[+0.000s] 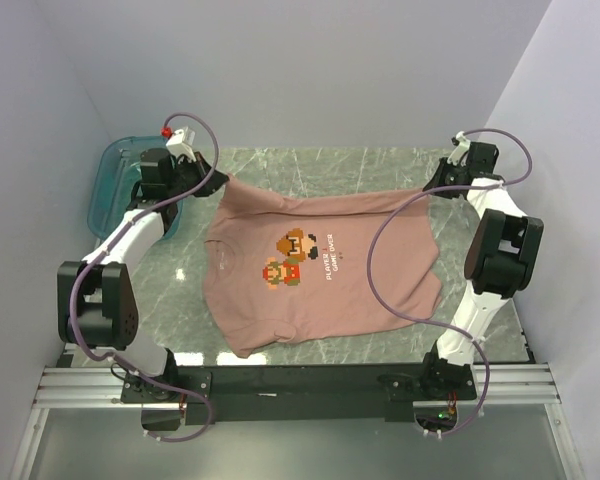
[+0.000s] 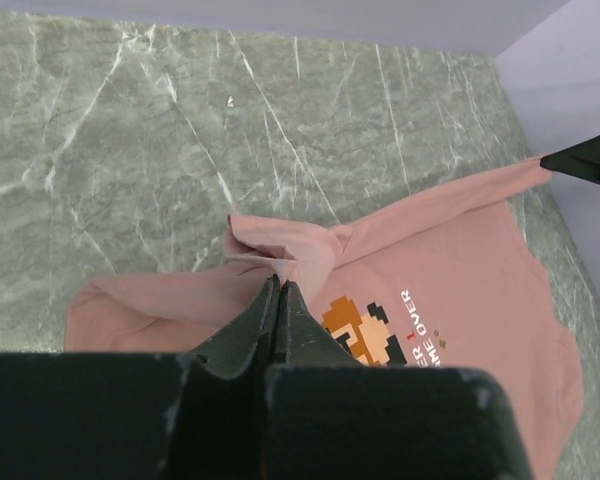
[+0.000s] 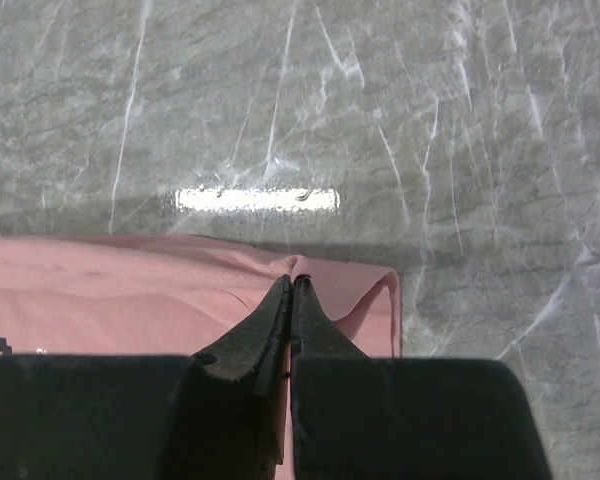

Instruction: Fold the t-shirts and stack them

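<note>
A dusty-pink t-shirt (image 1: 320, 270) with a pixel-art character and white text lies print-up on the green marble table (image 1: 320, 165). My left gripper (image 1: 220, 180) is shut on the shirt's far left corner; in the left wrist view (image 2: 280, 280) the cloth (image 2: 450, 260) bunches at the fingertips. My right gripper (image 1: 432, 185) is shut on the far right corner; in the right wrist view (image 3: 293, 282) the pink fabric (image 3: 130, 290) is pinched between the closed tips. The far edge is slack between the two grippers and lifted a little.
A teal translucent plastic tray (image 1: 115, 185) stands at the far left, partly behind my left arm. Grey walls close in the table on the left, back and right. A black rail (image 1: 300, 380) runs along the near edge.
</note>
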You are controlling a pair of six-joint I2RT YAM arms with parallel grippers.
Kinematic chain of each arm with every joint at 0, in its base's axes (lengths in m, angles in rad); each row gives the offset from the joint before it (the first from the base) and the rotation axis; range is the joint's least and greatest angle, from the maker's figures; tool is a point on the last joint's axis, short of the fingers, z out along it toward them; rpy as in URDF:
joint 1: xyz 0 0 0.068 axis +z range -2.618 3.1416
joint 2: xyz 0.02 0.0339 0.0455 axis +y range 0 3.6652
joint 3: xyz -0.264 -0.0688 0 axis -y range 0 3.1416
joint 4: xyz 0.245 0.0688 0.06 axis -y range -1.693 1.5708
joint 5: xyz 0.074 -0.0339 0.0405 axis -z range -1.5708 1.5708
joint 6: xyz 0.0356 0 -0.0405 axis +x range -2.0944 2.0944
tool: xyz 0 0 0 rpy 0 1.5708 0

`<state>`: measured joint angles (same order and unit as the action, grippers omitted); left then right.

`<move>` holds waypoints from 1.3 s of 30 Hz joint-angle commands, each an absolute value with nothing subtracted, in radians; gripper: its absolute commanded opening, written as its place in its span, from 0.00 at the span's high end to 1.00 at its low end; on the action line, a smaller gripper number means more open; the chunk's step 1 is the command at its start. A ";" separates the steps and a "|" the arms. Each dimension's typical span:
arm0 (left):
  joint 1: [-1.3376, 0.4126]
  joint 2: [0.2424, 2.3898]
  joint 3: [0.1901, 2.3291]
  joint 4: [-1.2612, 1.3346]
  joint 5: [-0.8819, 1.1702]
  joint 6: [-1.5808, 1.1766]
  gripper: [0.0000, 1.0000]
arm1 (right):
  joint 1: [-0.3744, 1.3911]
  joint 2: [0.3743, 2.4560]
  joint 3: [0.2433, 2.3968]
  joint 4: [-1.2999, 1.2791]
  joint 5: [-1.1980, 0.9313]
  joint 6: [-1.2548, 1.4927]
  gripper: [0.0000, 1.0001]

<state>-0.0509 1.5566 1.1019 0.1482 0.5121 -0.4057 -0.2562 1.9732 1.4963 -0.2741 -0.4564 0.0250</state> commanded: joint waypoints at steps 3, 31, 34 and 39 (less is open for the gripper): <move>-0.054 1.497 1.088 0.175 0.543 -0.391 1.00 | -0.276 1.894 1.476 -0.256 -0.472 0.008 1.00; -0.144 1.330 0.966 0.021 0.410 -0.337 1.00 | -0.308 1.888 1.443 -0.265 -0.511 0.009 1.00; -0.144 1.328 0.965 0.020 0.410 -0.336 1.00 | -0.311 1.890 1.443 -0.267 -0.514 0.009 1.00; -0.144 1.330 0.960 0.021 0.410 -0.337 1.00 | -0.316 1.894 1.440 -0.270 -0.518 0.009 1.00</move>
